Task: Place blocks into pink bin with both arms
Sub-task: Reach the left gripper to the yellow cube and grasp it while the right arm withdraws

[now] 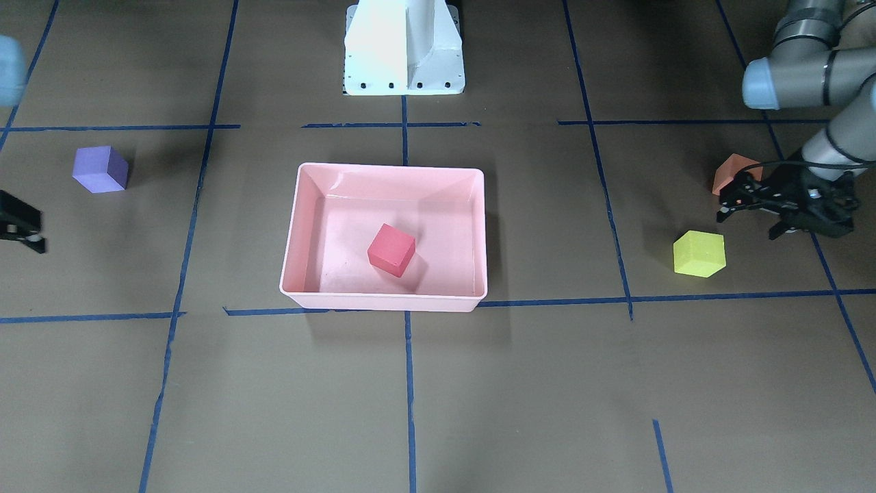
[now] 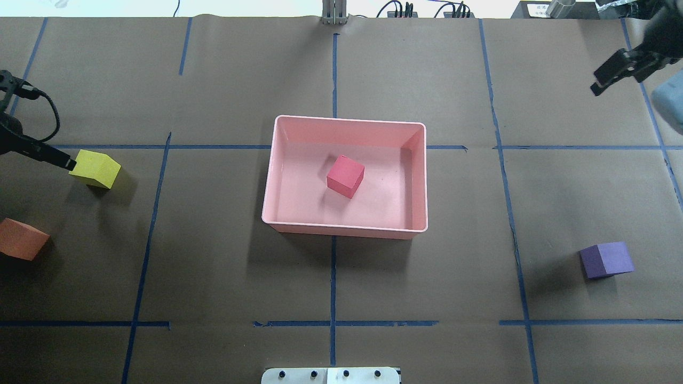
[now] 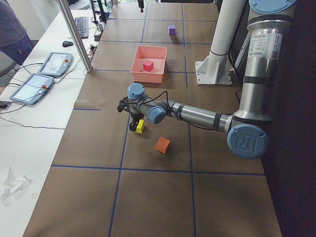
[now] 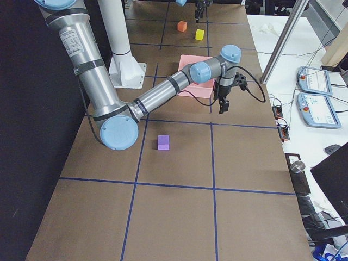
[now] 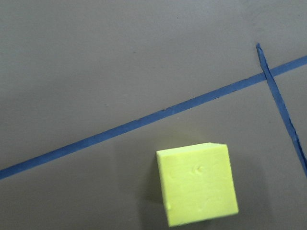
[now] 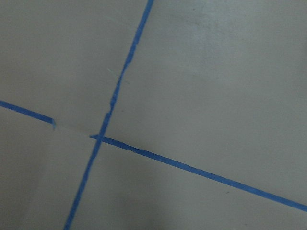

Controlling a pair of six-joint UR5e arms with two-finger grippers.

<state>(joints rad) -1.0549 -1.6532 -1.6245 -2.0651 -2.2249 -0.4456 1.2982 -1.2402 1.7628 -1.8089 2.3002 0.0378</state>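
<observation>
The pink bin (image 2: pixel 341 229) sits mid-table with the red block (image 2: pixel 346 176) inside it. The yellow-green block (image 2: pixel 96 168) and the orange block (image 2: pixel 21 240) lie on the robot's left side. The purple block (image 2: pixel 606 260) lies on the right side. My left gripper (image 1: pixel 724 202) is open and empty, hovering near the yellow-green block (image 1: pixel 699 253). The left wrist view shows the yellow-green block (image 5: pixel 197 183) just below. My right gripper (image 2: pixel 596 82) is open and empty at the far right, well away from the purple block.
The white pedestal base (image 1: pixel 404 48) stands behind the bin on the robot's side. Blue tape lines (image 2: pixel 333 277) grid the brown paper. A side bench with tablets (image 3: pixel 54 64), a metal post (image 3: pixel 74 34) and a person (image 3: pixel 10 29) lies past the table's far edge.
</observation>
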